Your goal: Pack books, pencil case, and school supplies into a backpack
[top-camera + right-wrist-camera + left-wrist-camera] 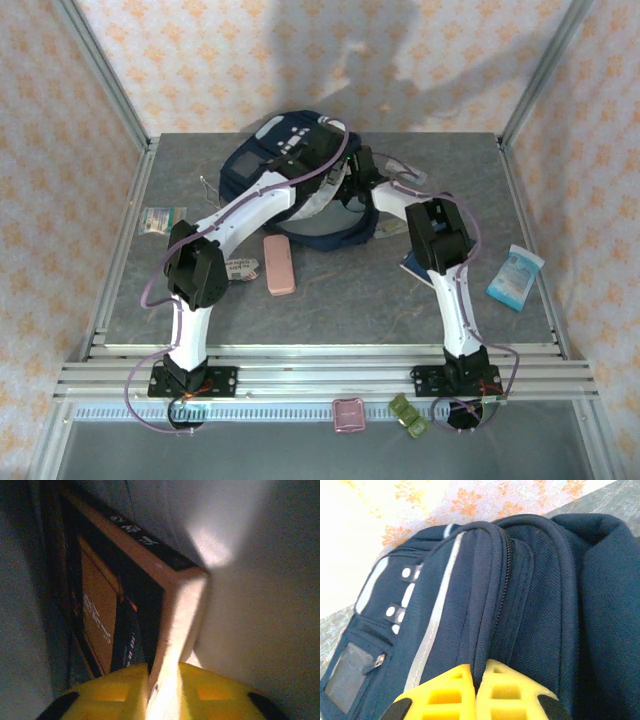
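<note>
The navy backpack (262, 160) with grey stripes lies at the back middle of the table, its mouth toward the arms. My left gripper (479, 672) is shut on a fold of the backpack (530, 580) beside the zipper. The larger brown book (100, 605) with the orange centre stands on edge in a dim space, and my right gripper (167, 672) is shut on its page edge. The pink pencil case (279, 264) lies on the table by the left arm. A small white printed packet (240, 268) sits beside it. A dark blue book (410, 266) peeks out under the right arm.
A greenish-white flat packet (160, 220) lies at the left edge. A blue-and-white packet (515, 277) lies at the right edge. Navy straps (330, 238) trail in front of the backpack. Metal posts and patterned walls enclose the table.
</note>
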`<state>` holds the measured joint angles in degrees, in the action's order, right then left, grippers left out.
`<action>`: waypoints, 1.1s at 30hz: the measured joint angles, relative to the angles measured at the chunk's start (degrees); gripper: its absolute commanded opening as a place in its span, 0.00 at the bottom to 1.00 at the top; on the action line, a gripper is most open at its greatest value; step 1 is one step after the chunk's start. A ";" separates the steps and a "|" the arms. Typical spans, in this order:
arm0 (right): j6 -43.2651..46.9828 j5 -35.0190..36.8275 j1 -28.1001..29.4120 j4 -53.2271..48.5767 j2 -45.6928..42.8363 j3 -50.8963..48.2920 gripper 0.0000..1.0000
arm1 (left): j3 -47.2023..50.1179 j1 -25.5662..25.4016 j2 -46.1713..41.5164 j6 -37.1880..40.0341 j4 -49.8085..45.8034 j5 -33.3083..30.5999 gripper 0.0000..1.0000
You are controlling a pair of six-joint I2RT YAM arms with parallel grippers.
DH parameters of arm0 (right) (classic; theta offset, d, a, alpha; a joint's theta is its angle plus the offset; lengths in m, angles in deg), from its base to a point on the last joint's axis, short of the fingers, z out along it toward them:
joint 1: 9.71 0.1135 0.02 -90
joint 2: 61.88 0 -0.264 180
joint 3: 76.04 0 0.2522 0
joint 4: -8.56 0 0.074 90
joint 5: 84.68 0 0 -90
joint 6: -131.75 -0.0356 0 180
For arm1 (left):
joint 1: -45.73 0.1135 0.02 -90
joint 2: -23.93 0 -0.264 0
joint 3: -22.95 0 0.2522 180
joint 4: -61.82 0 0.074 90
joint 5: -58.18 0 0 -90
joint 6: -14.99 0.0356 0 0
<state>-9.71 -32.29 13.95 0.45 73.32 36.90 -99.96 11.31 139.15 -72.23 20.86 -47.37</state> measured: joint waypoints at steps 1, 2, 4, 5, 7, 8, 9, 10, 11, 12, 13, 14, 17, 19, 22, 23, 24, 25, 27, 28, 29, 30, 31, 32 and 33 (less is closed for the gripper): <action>0.02 0.42 0.26 0.26 0.79 1.29 0.17 | 0.11 0.11 -0.13 -0.20 0.00 -0.15 0.00; 0.07 0.63 0.50 0.48 1.01 1.73 0.17 | 0.17 0.20 -0.15 -0.28 0.00 -0.20 0.00; 0.17 1.01 1.18 1.16 1.09 1.88 0.20 | 0.68 0.31 -0.39 -0.42 0.00 -0.46 0.00; 0.35 1.20 1.44 1.86 1.05 1.46 0.21 | 1.01 0.33 -0.48 -0.39 0.00 -0.70 0.00; 1.03 1.55 1.70 4.98 -0.07 -2.14 0.26 | 1.90 0.28 -0.59 -0.39 0.22 -1.22 0.00; 1.53 1.62 1.81 6.36 -1.36 -5.33 0.31 | 2.32 0.26 -0.59 -0.37 0.39 -1.25 0.00; 1.81 1.62 1.81 7.52 -2.60 -7.89 0.34 | 2.73 0.22 -0.59 -0.39 0.50 -1.25 0.00; 2.16 1.55 1.81 8.35 -4.24 -10.14 0.38 | 3.04 0.11 -0.59 -0.39 0.59 -1.25 0.00; 3.08 1.70 1.86 8.39 -6.32 -12.39 0.40 | 3.32 -0.09 -0.59 -0.39 0.68 -1.25 0.00; 3.87 2.10 1.84 7.50 -8.26 -14.10 0.40 | 3.54 -0.17 -0.59 -0.42 0.87 -1.29 0.00; 4.94 2.60 1.79 6.34 -10.43 -15.80 0.41 | 3.65 -0.39 -0.59 -0.50 0.98 -1.42 0.00; 6.25 3.23 1.66 4.68 -13.05 -17.66 0.41 | 3.89 -0.48 -0.59 -0.66 1.20 -1.53 0.00; 9.86 5.73 1.25 0.07 -21.42 -23.76 0.42 | 4.46 -0.57 -0.59 -1.27 1.70 -1.95 0.00; 11.56 7.10 0.61 -2.19 -27.71 -28.74 0.45 | 4.85 -0.57 -0.59 -1.46 2.08 -2.14 0.00; 13.53 9.40 -1.42 -5.57 -38.66 -37.55 0.50 | 5.73 -0.59 -0.57 -1.88 3.02 -2.32 0.00; 14.08 10.34 -2.27 -6.95 -42.12 -40.04 0.52 | 6.19 -0.59 -0.57 -2.21 3.43 -2.29 0.00; 14.43 11.28 -3.02 -8.17 -45.05 -41.94 0.54 | 6.58 -0.59 -0.55 -2.62 3.67 -2.23 0.00; 15.02 12.76 -4.07 -9.90 -48.63 -44.06 0.57 | 7.02 -0.59 -0.52 -3.08 3.98 -1.99 0.09; 15.58 15.56 -5.66 -13.05 -54.25 -46.71 0.62 | 7.76 -0.72 -0.48 -3.96 4.28 -1.33 0.36; 15.87 17.53 -6.45 -14.84 -56.87 -47.65 0.62 | 8.11 -0.76 -0.46 -4.52 4.33 -1.18 0.47; 16.11 19.17 -7.41 -16.33 -59.12 -48.37 0.62 | 8.52 -0.85 -0.46 -5.16 4.33 -0.96 0.52; 16.22 20.87 -8.59 -17.75 -61.26 -49.05 0.62 | 9.05 -1.07 -0.46 -5.86 4.50 -0.66 0.55; 16.24 22.80 -10.16 -18.99 -62.97 -49.72 0.62 | 9.81 -1.29 -0.48 -6.80 4.81 -0.11 0.58; 16.31 24.61 -11.54 -19.91 -63.93 -50.31 0.61 | 10.71 -1.46 -0.59 -7.48 5.16 0.35 0.61; 16.46 26.40 -12.70 -20.57 -64.22 -50.93 0.61 | 11.76 -1.66 -0.79 -8.24 5.49 0.85 0.62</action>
<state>6.75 -5.89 1.25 -20.12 9.10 -14.03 -88.20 9.65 138.36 -80.47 26.35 -46.51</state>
